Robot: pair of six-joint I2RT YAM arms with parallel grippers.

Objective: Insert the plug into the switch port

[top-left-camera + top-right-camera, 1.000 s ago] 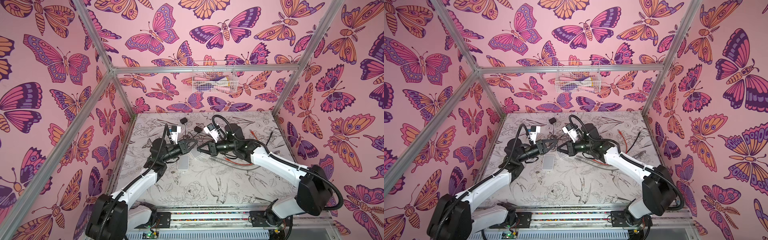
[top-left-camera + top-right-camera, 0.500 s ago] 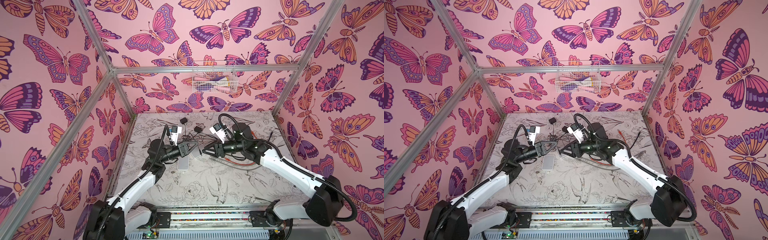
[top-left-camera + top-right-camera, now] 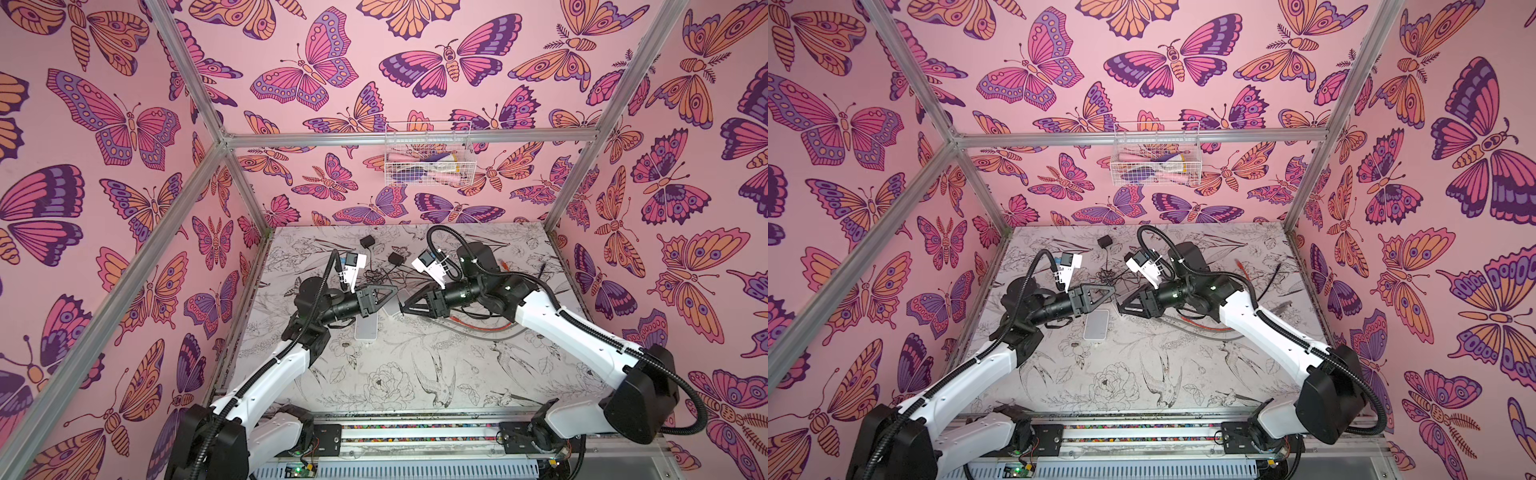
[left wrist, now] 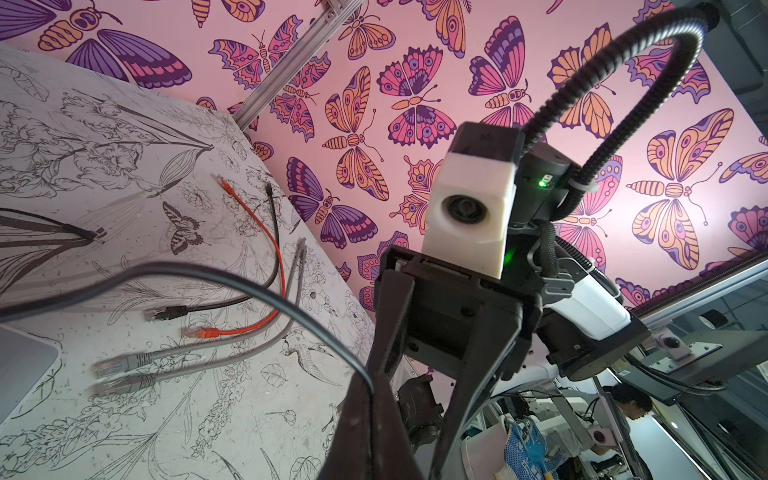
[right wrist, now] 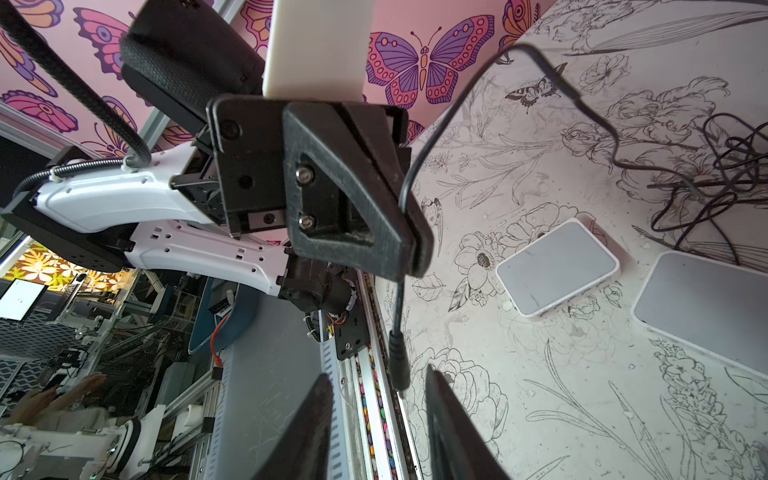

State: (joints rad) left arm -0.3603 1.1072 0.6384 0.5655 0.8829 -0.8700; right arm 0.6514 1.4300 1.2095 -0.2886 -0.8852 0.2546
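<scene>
Left gripper (image 5: 411,249) pinches the cable (image 5: 424,149), plug (image 5: 399,365) hanging at the right gripper's (image 5: 376,386) parted jaws; a handover, it seems, next needing a square grip on the plug

Right tool (image 5: 379,376) jaws, shut a second ago, now stand parted, tips flanking the hanging plug (image 5: 398,365)

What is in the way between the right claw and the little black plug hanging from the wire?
Nothing I can see. The plug dangles on its black cable under the shut left claw, just in front of the open right claw. Only bare air lies between them.
</scene>
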